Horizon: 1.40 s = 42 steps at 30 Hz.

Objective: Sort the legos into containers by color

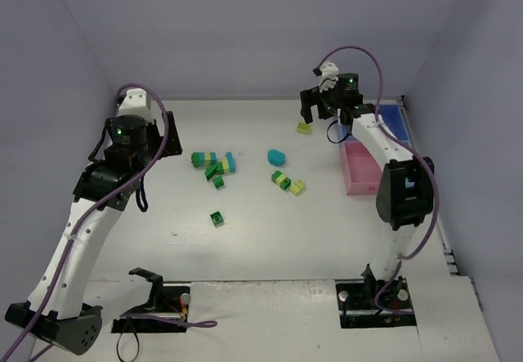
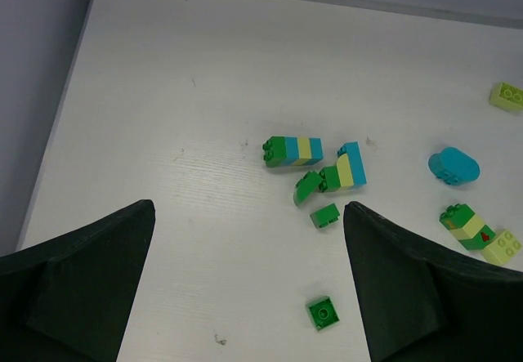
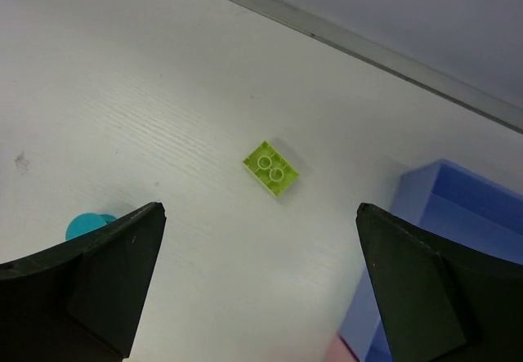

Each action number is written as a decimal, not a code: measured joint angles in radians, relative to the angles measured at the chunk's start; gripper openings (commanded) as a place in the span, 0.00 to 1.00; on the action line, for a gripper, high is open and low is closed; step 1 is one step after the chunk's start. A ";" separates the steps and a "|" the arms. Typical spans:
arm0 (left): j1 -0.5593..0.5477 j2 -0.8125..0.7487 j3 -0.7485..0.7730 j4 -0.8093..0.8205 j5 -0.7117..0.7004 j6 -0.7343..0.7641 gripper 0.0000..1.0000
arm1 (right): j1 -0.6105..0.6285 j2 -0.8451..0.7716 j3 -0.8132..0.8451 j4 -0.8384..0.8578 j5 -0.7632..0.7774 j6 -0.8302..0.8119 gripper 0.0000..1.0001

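A yellow-green lego (image 3: pixel 270 167) lies alone on the white table just ahead of my open right gripper (image 3: pixel 260 207), which hovers above it with nothing between its fingers. Right of it are the containers, a blue tray (image 3: pixel 458 231) and a pink tray (image 1: pixel 359 172). My left gripper (image 2: pixel 248 207) is open and empty over the middle-left of the table. Ahead of it lie two multicolour stacks (image 2: pixel 292 149) (image 2: pixel 347 168), a curved dark green piece (image 2: pixel 308 186), a small green brick (image 2: pixel 324 215) and a green square brick (image 2: pixel 322 313). Further right sit a cyan rounded piece (image 2: pixel 453 166) and another stack (image 2: pixel 474 231).
Lilac walls close the table on the left, back and right. The right arm's black elbow (image 1: pixel 402 192) hangs beside the pink tray, with a purple cable looping over it. Both arm bases and their wiring sit at the near edge.
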 measured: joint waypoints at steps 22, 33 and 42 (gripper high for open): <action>0.000 -0.043 -0.100 -0.036 0.000 0.016 0.91 | -0.010 0.525 0.305 -0.040 -0.205 -0.248 0.84; 0.000 -0.103 -0.127 -0.072 -0.001 0.020 0.91 | -0.021 0.524 0.299 -0.037 -0.202 -0.245 0.33; 0.000 -0.123 -0.128 -0.074 0.019 0.010 0.91 | -0.021 0.428 0.201 -0.058 -0.160 -0.214 0.00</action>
